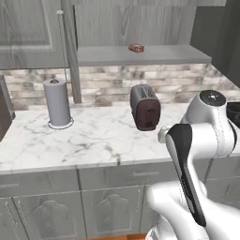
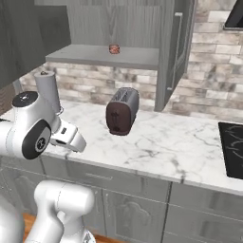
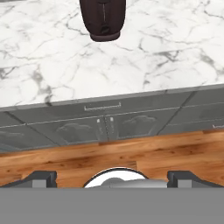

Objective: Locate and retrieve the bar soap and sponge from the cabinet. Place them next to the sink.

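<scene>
The bar soap (image 1: 136, 47) (image 2: 114, 49), a small reddish-brown block, lies on the flat grey shelf of the open cabinet (image 1: 140, 56) (image 2: 102, 56), above the toaster. The sponge and the sink are out of view. My gripper (image 3: 112, 179) is open with nothing between its fingertips (image 3: 41, 178), which stand far apart. It hangs low in front of the counter, looking down over the counter edge, the base cabinets and the wood floor, well below and short of the shelf.
A dark toaster (image 1: 145, 108) (image 2: 122, 111) (image 3: 103, 19) stands on the marble counter (image 1: 93, 136) under the shelf. A paper towel roll (image 1: 57, 102) (image 2: 47, 90) stands at the left. An open cabinet door (image 2: 178, 47) juts out right of the shelf. A black cooktop (image 2: 232, 147) lies far right.
</scene>
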